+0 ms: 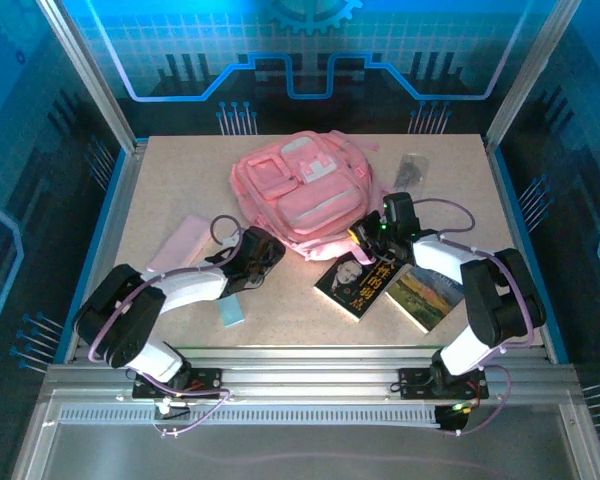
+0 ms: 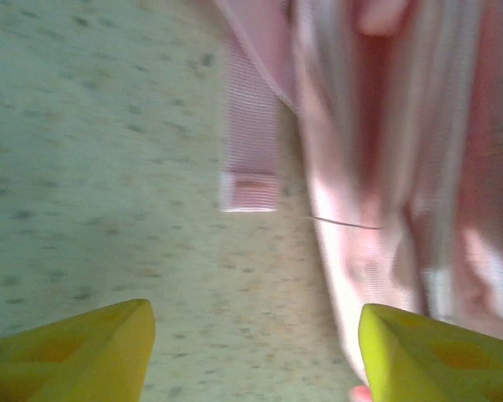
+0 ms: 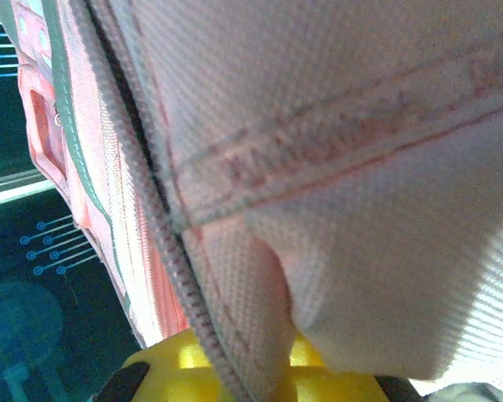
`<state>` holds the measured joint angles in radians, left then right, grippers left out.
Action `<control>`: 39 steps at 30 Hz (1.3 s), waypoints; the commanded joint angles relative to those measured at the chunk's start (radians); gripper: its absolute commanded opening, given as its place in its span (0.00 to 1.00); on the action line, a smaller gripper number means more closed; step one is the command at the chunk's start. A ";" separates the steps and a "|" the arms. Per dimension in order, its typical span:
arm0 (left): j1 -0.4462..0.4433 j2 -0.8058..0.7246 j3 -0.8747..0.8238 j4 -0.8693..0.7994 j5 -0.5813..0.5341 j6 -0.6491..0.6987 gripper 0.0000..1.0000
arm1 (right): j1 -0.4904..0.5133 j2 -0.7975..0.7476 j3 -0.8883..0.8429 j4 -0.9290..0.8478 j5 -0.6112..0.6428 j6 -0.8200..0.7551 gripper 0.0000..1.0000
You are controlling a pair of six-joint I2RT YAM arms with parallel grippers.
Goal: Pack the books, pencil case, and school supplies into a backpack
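Observation:
The pink backpack (image 1: 300,190) lies flat at the table's middle, front pockets up. My right gripper (image 1: 367,232) is shut on a fold of its fabric at the lower right edge; up close the zip and cloth (image 3: 260,335) sit pinched between the yellow fingers (image 3: 176,368). My left gripper (image 1: 267,250) stands open at the backpack's lower left; its yellow fingers (image 2: 84,352) are wide apart over bare table, beside a pink strap (image 2: 250,159). The black book (image 1: 355,283) and the landscape book (image 1: 427,295) lie under the right arm. The pencil case (image 1: 180,245) lies left. A pale blue rectangle (image 1: 231,313) lies near the front.
A small dark grey packet (image 1: 412,165) lies at the back right of the table (image 1: 180,170). Metal frame posts and blue walls enclose the table on three sides. The left arm's cable loops above the pencil case.

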<state>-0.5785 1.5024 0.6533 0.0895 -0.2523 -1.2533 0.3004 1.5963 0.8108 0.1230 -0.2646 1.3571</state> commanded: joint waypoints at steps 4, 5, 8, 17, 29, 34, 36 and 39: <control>-0.006 -0.088 -0.040 -0.016 -0.032 0.023 0.65 | 0.002 -0.037 0.019 0.028 0.065 -0.028 0.00; -0.013 -0.086 -0.038 0.006 -0.024 0.022 0.65 | 0.004 -0.034 0.019 0.034 0.062 -0.026 0.00; -0.046 -0.054 -0.047 0.185 0.023 0.087 0.64 | 0.011 -0.018 0.023 0.065 0.032 -0.006 0.00; -0.083 0.062 0.020 0.313 0.215 0.665 0.44 | -0.016 -0.002 0.126 0.010 -0.066 -0.051 0.00; -0.075 0.195 0.194 0.285 0.135 0.951 0.53 | -0.028 -0.012 0.155 -0.003 -0.102 -0.053 0.00; -0.055 0.245 0.264 0.284 0.159 0.965 0.39 | -0.038 -0.030 0.138 -0.006 -0.104 -0.062 0.00; -0.056 0.261 0.281 0.264 0.169 0.972 0.27 | -0.046 -0.037 0.125 0.000 -0.102 -0.060 0.00; -0.055 0.250 0.268 0.240 0.159 0.977 0.06 | -0.065 -0.047 0.114 0.003 -0.107 -0.066 0.00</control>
<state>-0.6426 1.7546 0.8955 0.3359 -0.0780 -0.3119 0.2596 1.6005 0.9264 0.0780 -0.3527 1.3167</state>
